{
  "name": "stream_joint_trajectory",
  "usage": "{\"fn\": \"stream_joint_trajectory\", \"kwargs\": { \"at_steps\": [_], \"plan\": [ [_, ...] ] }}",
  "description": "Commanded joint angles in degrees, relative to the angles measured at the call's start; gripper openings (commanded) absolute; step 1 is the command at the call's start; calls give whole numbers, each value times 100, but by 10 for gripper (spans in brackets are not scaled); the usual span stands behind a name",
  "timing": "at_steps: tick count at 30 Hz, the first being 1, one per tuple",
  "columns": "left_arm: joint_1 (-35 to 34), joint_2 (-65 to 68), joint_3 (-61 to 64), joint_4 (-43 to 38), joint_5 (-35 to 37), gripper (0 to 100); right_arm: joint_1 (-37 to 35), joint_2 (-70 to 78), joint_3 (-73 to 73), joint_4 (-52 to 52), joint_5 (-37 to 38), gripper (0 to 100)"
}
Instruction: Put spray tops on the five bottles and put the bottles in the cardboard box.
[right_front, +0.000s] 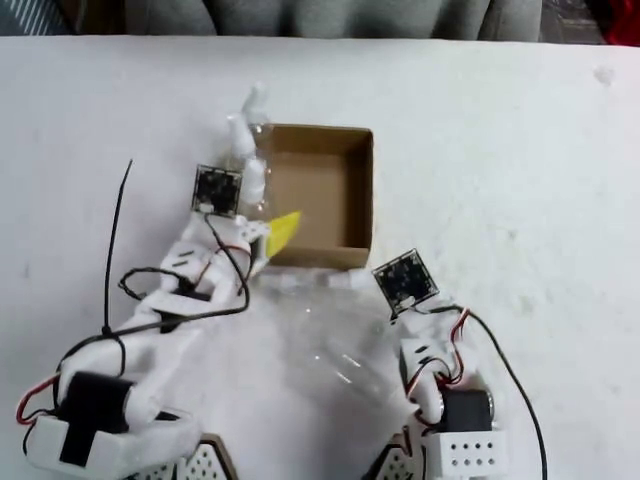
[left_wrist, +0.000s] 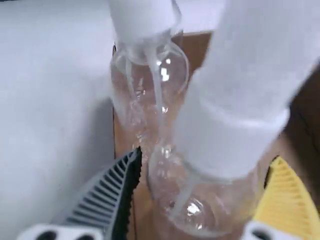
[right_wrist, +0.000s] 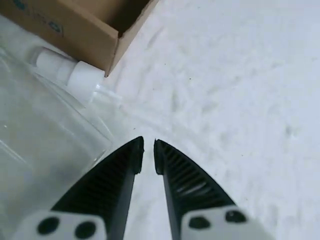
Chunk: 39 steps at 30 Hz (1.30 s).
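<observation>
My left tool (left_wrist: 207, 160), open around a capped bottle (left_wrist: 197, 215), may topple the second bottle (left_wrist: 145, 90) just ahead, beside the cardboard box (right_front: 362, 190).

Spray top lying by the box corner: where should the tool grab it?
Best guess: the white spray top at its wider end, nearest the cardboard box corner. It lies flat along the box wall, so the right tool should come down from above on the open table side; the wall blocks the other.
</observation>
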Motion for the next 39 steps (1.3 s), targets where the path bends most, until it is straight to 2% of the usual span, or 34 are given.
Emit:
{"fn": "stream_joint_trajectory", "kwargs": {
  "at_steps": [1,12,18,24,39],
  "plan": [
    [-13,-75,-35,-70,-18,369,57,-40,62,48,62,16],
    [-22,-119,-9,-70,-18,374,57,-40,62,48,62,16],
    [13,-1147,484,97,62,374,57,-40,62,48,62,16],
    [4,-2571,536,1987,70,374,57,-40,62,48,62,16],
    [-22,-5402,554,5670,53,374,66,-40,62,57,62,16]
  ]
}}
